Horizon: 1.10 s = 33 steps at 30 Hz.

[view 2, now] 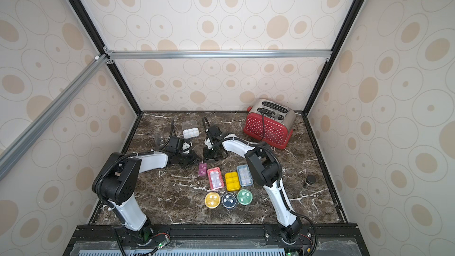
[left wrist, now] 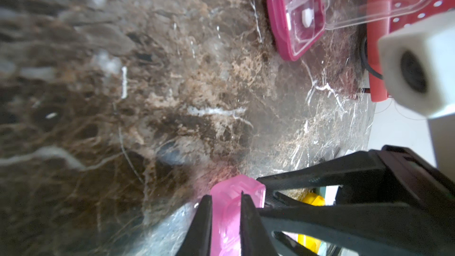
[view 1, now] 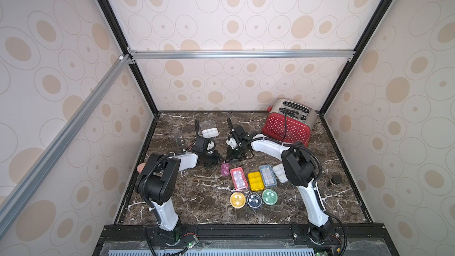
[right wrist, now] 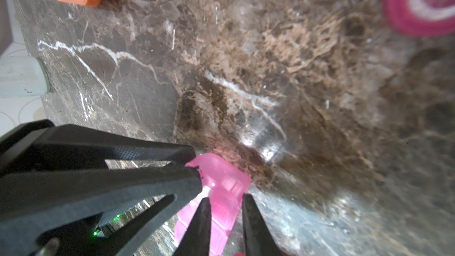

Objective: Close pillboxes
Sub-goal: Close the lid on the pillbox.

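Left gripper [left wrist: 225, 195]: jaws a narrow gap apart, tips set on the small rectangular translucent pink pillbox [view 1: 225, 169], with pink plastic filling the gap. Pinching it or only resting on it: cannot tell.

The pink pillbox lies flat on the dark marble tabletop [view 1: 197, 200]. In both top views it is well left of the big red perforated toaster [view 1: 286, 129] and nearer the robot base.

Right gripper [right wrist: 226, 197]: same narrow gap, tips over the same pillbox, reaching in from the toaster side. Grip not discernible. In the right wrist view the left gripper's fingertips [right wrist: 192, 177] touch the box's end.

Just toaster-ward of the pink pillbox, side by side: rectangular red pillbox [view 1: 238, 178], yellow pillbox [view 1: 255, 181], blue pillbox [view 1: 268, 175].
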### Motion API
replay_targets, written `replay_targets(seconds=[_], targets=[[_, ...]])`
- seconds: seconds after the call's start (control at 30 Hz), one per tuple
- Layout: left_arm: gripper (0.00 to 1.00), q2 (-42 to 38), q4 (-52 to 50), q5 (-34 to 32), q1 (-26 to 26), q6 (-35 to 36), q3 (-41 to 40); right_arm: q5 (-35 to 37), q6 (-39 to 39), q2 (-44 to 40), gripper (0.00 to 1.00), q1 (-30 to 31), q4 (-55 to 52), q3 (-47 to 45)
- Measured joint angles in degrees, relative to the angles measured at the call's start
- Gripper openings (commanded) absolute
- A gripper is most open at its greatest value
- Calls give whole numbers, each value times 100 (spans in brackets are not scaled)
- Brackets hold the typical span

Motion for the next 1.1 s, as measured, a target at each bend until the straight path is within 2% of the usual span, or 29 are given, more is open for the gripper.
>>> replay_targets(seconds=[0.07,0.2,0.3,0.4,0.5,0.63,0.77,0.97,1.1], targets=[[16,-15,63,0,11,0,-33,11,2,0,24,4,-7,2],[23,-26,238,13,17,-17,-149,15,4,4,25,9,-24,15],[45,-72,289,15,4,-22,-238,39,2,11,29,17,-116,61],[83,-339,94,-76,35,-2,-275,170,-26,7,37,48,-310,114],[97,-793,-470,-330,87,61,-280,417,-42,-105,53,103,-358,24],[99,-1504,-1303,-798,151,236,-144,901,-66,-446,76,319,-573,-105],[100,-2083,-1849,-1311,214,426,149,1478,-39,-490,99,704,-1001,278],[99,-2747,-2472,-2026,374,640,164,2264,-35,153,99,1145,-1823,1626],[99,-3342,-2754,-2277,715,693,-13,2562,-4,636,86,1198,-2197,2173]])
